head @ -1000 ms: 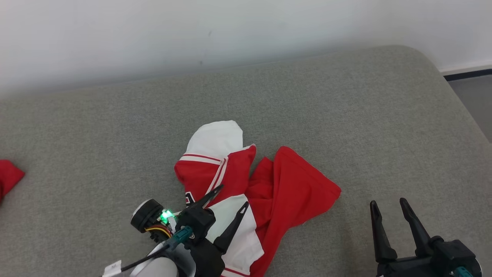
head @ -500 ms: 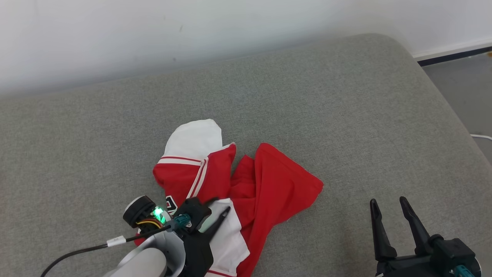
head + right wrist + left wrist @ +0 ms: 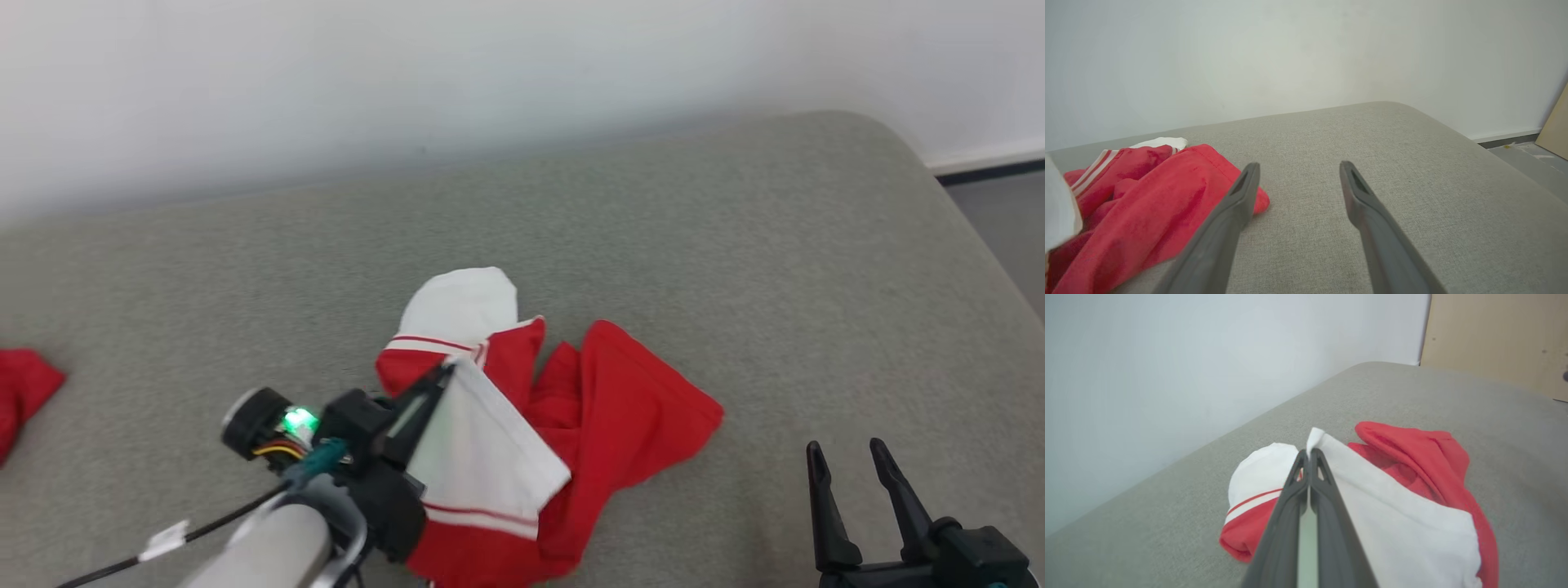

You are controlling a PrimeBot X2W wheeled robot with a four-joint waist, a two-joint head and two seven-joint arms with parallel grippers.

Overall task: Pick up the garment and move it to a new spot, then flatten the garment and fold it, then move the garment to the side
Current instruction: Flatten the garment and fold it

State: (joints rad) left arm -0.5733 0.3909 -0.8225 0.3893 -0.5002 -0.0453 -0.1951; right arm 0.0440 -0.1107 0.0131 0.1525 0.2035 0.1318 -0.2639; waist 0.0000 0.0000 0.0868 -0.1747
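A red and white garment point(image 3: 620, 408) lies crumpled on the grey cushioned surface point(image 3: 653, 229), near its front middle. My left gripper point(image 3: 445, 374) is shut on a white edge of the garment point(image 3: 1412, 522) and holds that flap lifted above the heap. The fingers point(image 3: 1314, 486) meet on the cloth in the left wrist view. My right gripper point(image 3: 845, 453) stands open at the lower right, apart from the garment point(image 3: 1139, 196), with nothing between its fingers point(image 3: 1245, 183).
Another red cloth point(image 3: 24, 388) lies at the far left edge of the surface. A white wall point(image 3: 408, 73) runs along the back. The surface's rounded right edge drops to a grey floor point(image 3: 1012, 220). A wooden panel point(image 3: 1498, 335) stands beyond.
My left gripper has shut on the garment's white edge and lifted it up and back. The head camera has shifted meanwhile. The right gripper stays open.
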